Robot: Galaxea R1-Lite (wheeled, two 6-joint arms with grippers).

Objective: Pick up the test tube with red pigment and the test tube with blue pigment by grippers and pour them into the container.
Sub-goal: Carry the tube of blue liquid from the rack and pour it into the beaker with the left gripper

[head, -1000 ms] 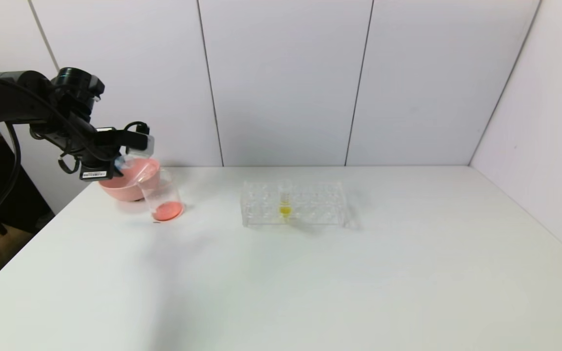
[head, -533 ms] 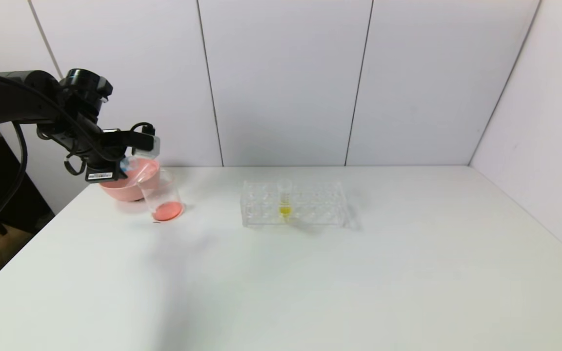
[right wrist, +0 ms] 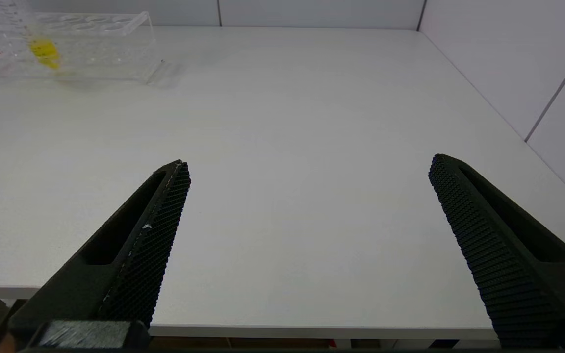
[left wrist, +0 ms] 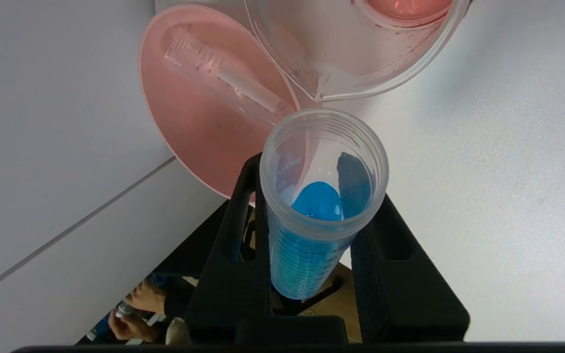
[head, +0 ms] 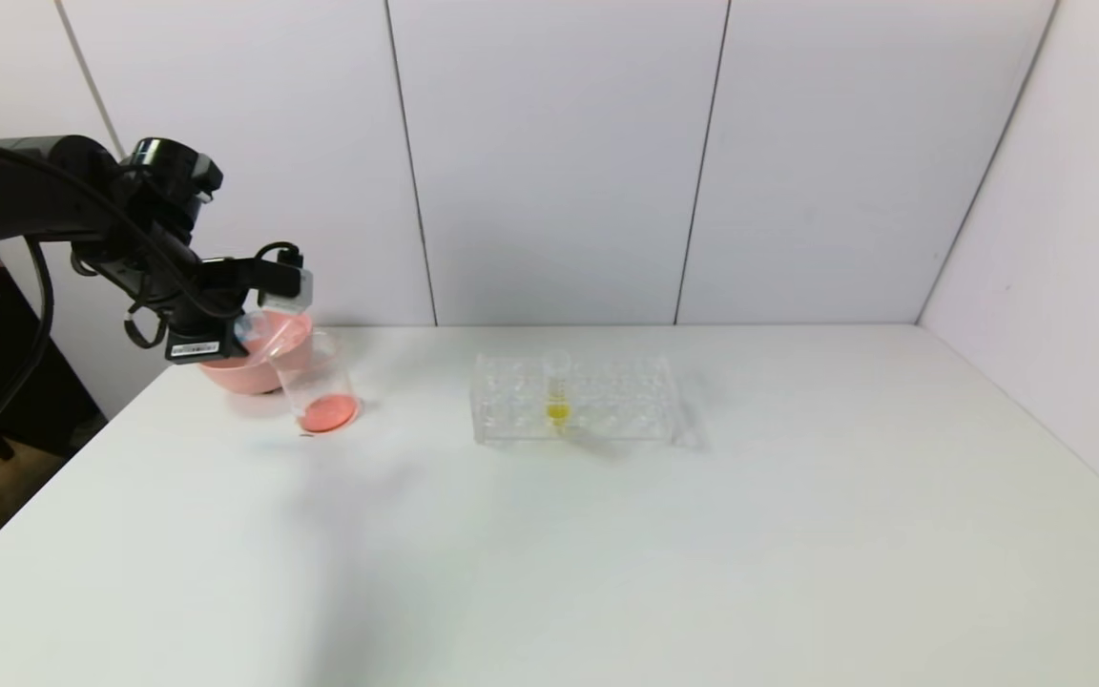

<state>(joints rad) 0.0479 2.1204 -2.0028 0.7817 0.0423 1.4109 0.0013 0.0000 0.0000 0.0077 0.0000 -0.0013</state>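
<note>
Left gripper (left wrist: 312, 215) clamps blue tube (left wrist: 319, 206), seemingly beside beaker (left wrist: 361, 49).

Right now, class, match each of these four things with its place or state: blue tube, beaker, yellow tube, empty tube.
1. blue tube
2. beaker
3. yellow tube
4. empty tube

A. standing in the rack
B. lying in the pink bowl
C. held in the left pincer
D. holding red liquid

Pairs: 1-C, 2-D, 3-A, 4-B

Three tubes: one blue (left wrist: 312, 215), one yellow (head: 557, 393), one empty (left wrist: 223, 83). One beaker (head: 319, 386), one pink bowl (head: 225, 367), one rack (head: 607, 405), two pincers (left wrist: 312, 274) (right wrist: 307, 235).
</note>
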